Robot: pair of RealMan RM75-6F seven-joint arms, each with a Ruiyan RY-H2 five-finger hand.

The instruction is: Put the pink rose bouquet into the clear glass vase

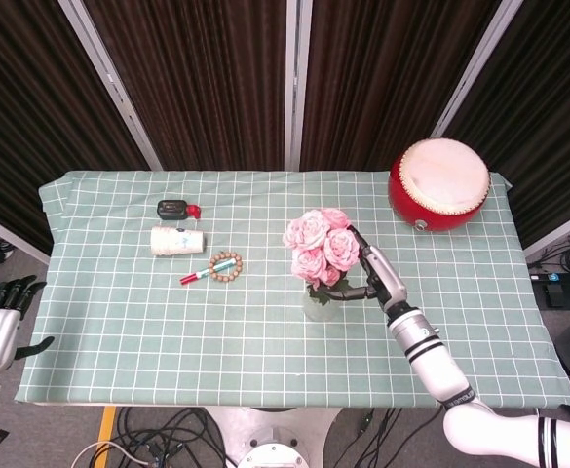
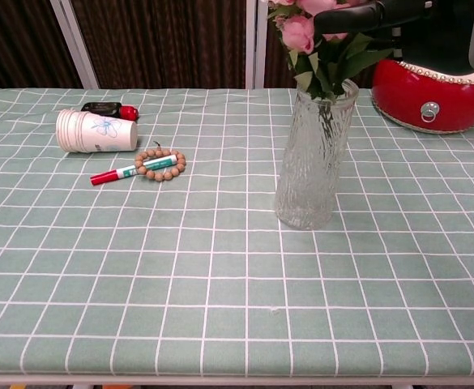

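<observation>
A counter [image 1: 119, 331] is standing in the middle of the room, wearing a pale green cloth [image 1: 265, 361] ruled with white squares, the hem hanging over the near edge. Dark brown curtains [image 1: 207, 88] are hanging in pleats behind it, with pale metal posts [image 1: 292, 83] running between the panels. Grey floor [image 1: 12, 244] is showing at both ends, and black cables [image 1: 158, 429] are lying in loops below the near edge. Even light is falling on the cloth.
</observation>
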